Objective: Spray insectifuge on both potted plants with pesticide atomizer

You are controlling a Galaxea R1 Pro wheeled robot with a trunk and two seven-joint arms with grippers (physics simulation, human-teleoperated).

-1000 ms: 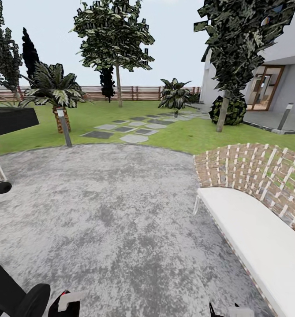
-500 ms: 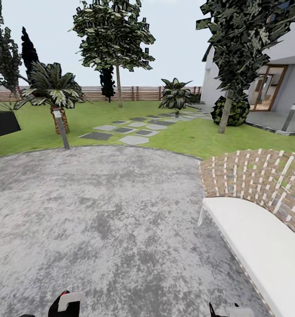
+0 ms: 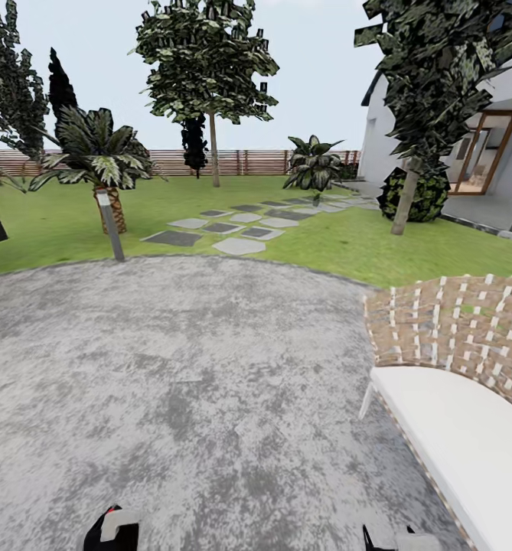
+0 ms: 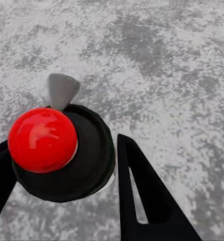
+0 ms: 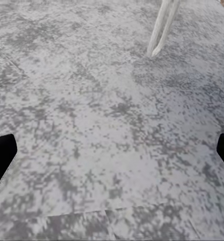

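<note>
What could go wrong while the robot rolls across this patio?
The bench sits close on the right. Its leg is near the open right tool, so turning that way might bump it. The sprayer pinched in the left tool could slip during bumpy driving.

A round grey paved patio (image 3: 179, 383) fills the near ground. On the right stands a wicker sofa (image 3: 454, 329) with a white cushion (image 3: 462, 444). Beyond lie green lawn (image 3: 340, 245), grey stepping stones (image 3: 236, 226), a palm (image 3: 95, 153), tall trees (image 3: 206, 61), a brown slatted fence (image 3: 248, 162) and a white house (image 3: 500, 153) at far right under pale sky.
</note>
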